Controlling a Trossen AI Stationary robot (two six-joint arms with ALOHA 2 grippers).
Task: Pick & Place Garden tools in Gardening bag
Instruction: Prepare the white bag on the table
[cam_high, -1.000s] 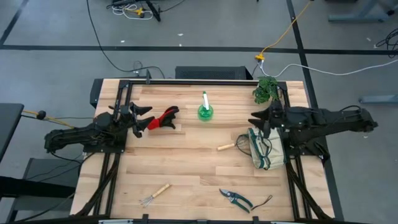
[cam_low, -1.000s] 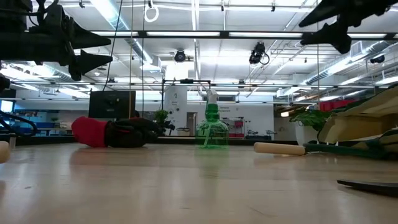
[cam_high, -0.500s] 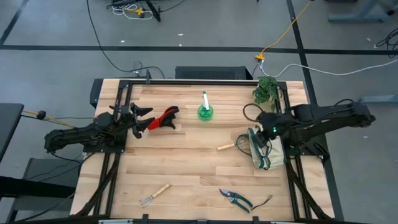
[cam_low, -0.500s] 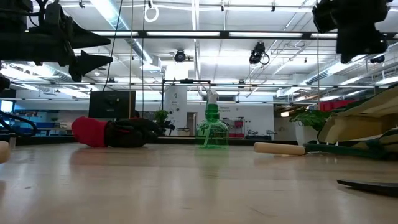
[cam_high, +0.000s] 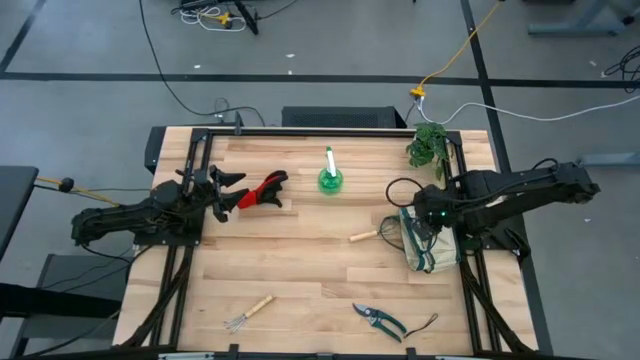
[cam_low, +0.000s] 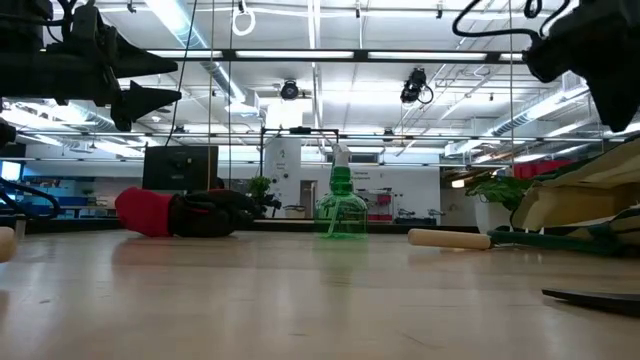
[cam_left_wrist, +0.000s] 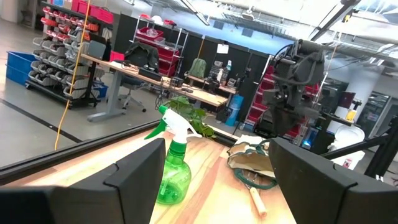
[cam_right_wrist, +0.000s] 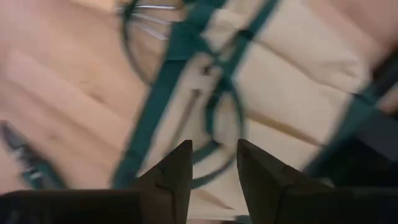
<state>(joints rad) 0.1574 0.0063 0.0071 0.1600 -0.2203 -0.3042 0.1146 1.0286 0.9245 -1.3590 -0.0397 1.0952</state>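
The bag (cam_high: 424, 241), beige canvas with dark green trim and loop handles, lies slumped at the table's right edge, about midway along it, its long axis running front to back. A wooden-handled tool (cam_high: 372, 234) touches the bag's left side; its handle points left toward the table's middle and its head sits at the bag's mouth.

The right gripper (cam_high: 424, 216) hangs above the bag's upper end, pointing down. In its wrist view the two fingers (cam_right_wrist: 176, 175) stand a narrow gap apart, with nothing between them, over the bag's green straps.

The leafy plant (cam_high: 428, 145) stands at the back right corner, behind the bag. The green bottle (cam_high: 330, 176) stands upright near the back middle, its white top pointing to the back edge. The red-and-black tool (cam_high: 262, 190) lies left of the bottle, its long axis slanting, black end toward the bottle.

The left gripper (cam_high: 229, 189) hovers just beside that tool's red end, at the left side of the table, fingers spread wide and holding nothing.

Near the front edge lie the rake (cam_high: 249, 312), left of centre, tines toward the front left, and the teal shears (cam_high: 380, 320), right of centre, lying slantwise.

The broad middle of the table (cam_high: 300, 255) is bare wood, open between the back row and the front pair.
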